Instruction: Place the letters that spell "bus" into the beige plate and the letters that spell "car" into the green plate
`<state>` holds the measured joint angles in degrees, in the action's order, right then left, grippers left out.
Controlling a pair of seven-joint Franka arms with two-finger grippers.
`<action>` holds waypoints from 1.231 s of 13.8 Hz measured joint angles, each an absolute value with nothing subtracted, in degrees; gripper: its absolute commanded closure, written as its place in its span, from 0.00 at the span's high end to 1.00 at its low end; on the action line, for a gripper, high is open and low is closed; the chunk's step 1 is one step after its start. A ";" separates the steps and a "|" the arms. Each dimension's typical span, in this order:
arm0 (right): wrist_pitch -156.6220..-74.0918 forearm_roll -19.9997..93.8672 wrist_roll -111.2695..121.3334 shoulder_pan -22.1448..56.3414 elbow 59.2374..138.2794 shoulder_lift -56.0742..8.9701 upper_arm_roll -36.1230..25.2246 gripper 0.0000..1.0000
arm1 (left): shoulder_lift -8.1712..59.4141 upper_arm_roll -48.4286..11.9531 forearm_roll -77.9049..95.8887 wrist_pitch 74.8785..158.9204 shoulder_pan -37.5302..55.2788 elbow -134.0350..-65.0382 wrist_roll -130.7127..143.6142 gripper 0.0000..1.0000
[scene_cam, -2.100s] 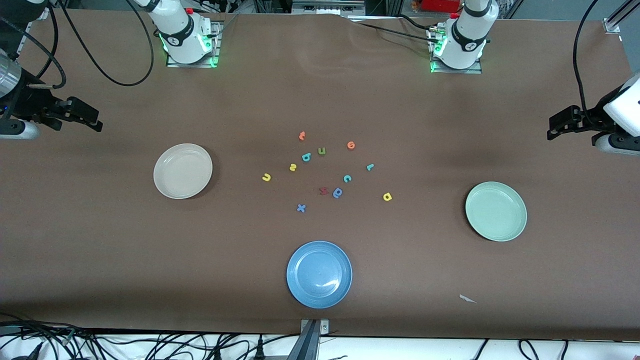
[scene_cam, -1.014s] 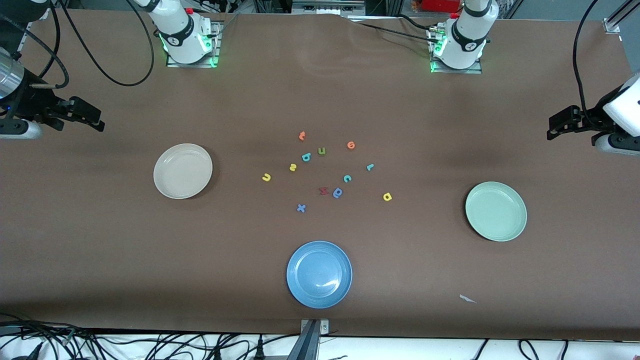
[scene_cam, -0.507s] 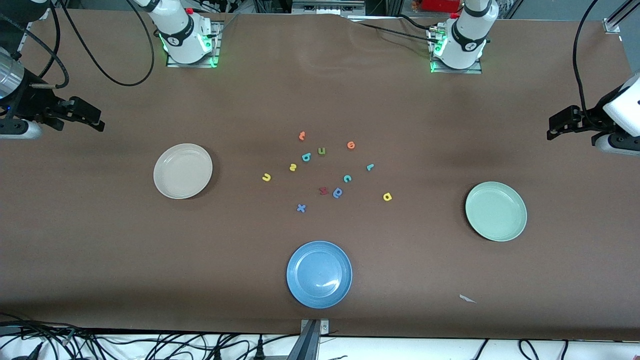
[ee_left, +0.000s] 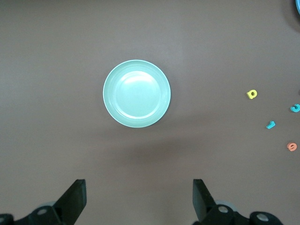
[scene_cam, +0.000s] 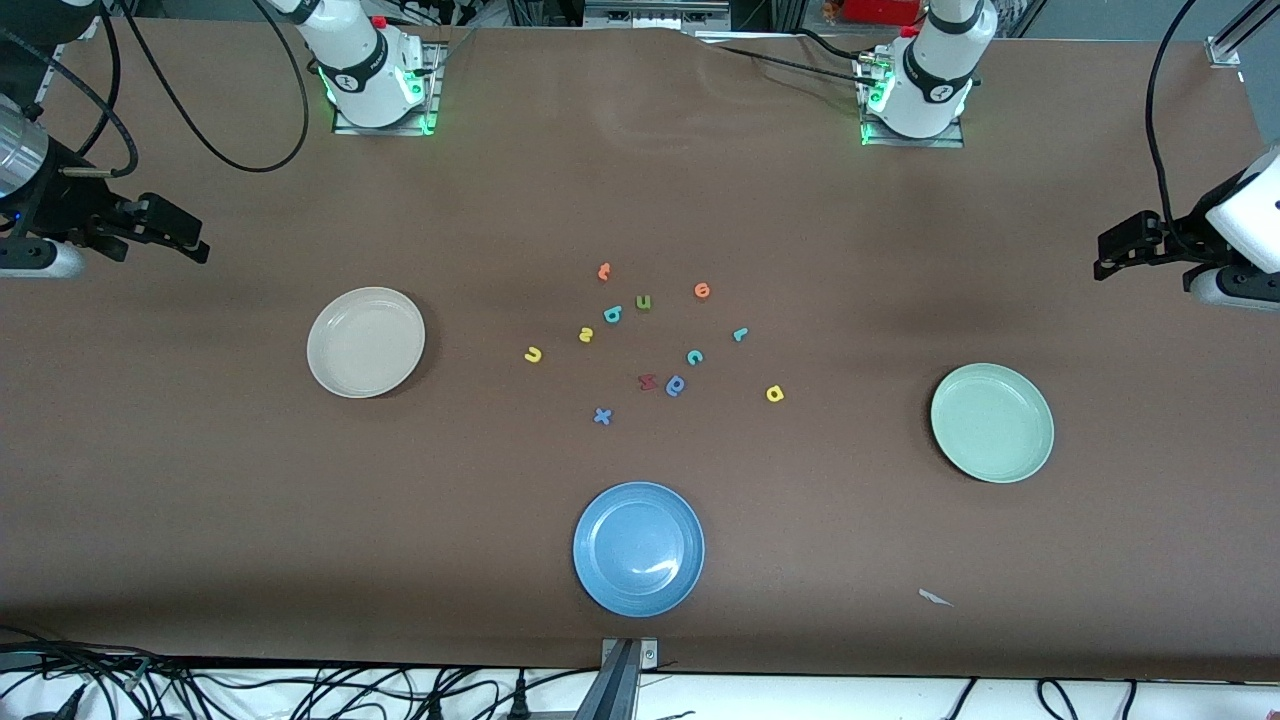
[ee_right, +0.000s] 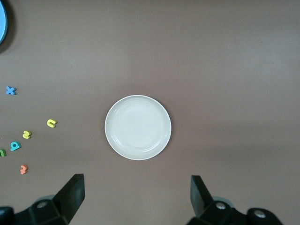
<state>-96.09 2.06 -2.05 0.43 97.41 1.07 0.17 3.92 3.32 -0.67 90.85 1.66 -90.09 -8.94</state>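
Brown table point(scene_cam: 300, 520). Round cream-beige plate point(scene_cam: 366, 342) toward right arm's end, round pale mint-green plate point(scene_cam: 992, 422) toward left arm's end, both empty. Right gripper point(scene_cam: 185, 240) and left gripper point(scene_cam: 1115, 250) wait high over their table ends, jaws spread, holding nothing. Foam letters loose mid-table between the plates: teal b point(scene_cam: 613, 314), yellow u point(scene_cam: 533, 354), yellow s point(scene_cam: 586, 335), teal c point(scene_cam: 695, 357), yellow a point(scene_cam: 775, 394), teal r point(scene_cam: 740, 334).

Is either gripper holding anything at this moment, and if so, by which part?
Nothing is held. The left gripper hangs open over bare table by the green plate; the right gripper hangs open by the beige plate.
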 measured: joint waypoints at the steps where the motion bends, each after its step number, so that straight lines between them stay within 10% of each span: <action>1: -96.09 2.06 -2.05 0.43 97.41 1.07 0.17 1.00 | 3.92 3.32 -0.67 90.85 1.66 -90.09 -8.94 1.00; 17: -95.67 2.09 -2.14 4.82 97.65 -1.69 0.98 1.00 | 3.97 3.32 -0.67 90.85 1.67 -90.10 -8.94 1.00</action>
